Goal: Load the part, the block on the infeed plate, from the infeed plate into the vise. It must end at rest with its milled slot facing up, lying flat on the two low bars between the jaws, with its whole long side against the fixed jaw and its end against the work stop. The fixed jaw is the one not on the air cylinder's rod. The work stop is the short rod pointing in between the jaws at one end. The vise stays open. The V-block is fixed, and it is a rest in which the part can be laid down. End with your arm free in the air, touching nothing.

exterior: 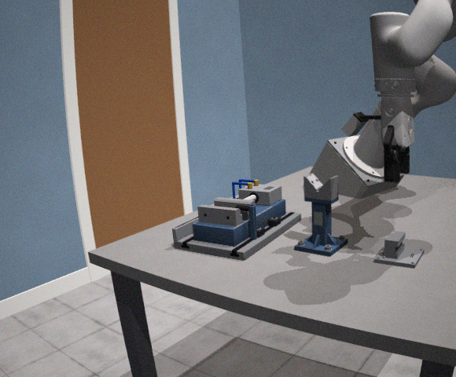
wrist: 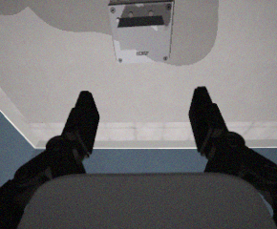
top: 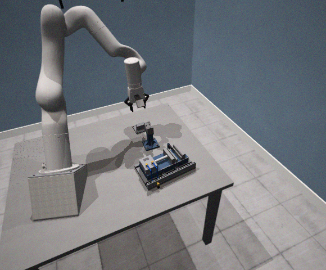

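Observation:
The part, a small grey block (exterior: 394,244), lies on the grey infeed plate (exterior: 400,256) near the table's far edge; both also show in the top view, the block (top: 140,126) on the plate (top: 139,131). In the wrist view the block (wrist: 141,17) sits on the plate at the top of the frame. My gripper (top: 136,105) is open and empty, high in the air beyond the plate; it also shows in the exterior view (exterior: 395,164) and in the wrist view (wrist: 143,119). The blue vise (top: 164,165) stands open with its air cylinder (exterior: 256,193) at one end.
The blue V-block stand (top: 150,136) rises between the infeed plate and the vise; it also shows in the exterior view (exterior: 321,214). The arm's grey base box (top: 54,192) stands at the table's left. The table's far edge (wrist: 143,138) runs under my fingers.

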Available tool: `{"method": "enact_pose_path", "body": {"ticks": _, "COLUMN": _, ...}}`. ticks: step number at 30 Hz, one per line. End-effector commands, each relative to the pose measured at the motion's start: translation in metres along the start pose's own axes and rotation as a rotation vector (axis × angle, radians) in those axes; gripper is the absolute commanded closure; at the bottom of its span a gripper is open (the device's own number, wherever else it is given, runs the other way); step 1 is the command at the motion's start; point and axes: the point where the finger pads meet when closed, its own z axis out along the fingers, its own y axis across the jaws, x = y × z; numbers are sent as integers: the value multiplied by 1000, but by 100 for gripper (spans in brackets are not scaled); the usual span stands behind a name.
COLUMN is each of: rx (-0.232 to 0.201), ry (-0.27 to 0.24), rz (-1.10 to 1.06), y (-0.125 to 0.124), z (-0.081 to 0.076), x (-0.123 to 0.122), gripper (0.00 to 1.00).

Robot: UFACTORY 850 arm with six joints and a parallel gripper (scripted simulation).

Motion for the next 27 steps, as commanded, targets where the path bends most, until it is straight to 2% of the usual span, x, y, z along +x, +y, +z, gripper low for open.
{"method": "enact_pose_path", "body": {"ticks": 1, "rx": 2, "ry": 0, "rz": -1, "y": -1, "z": 7, "x": 0, "gripper": 11}}
{"method": "enact_pose_path", "body": {"ticks": 27, "rx": 2, "ry": 0, "rz": -1, "y": -1, "z": 67, "x": 0, "gripper": 11}}
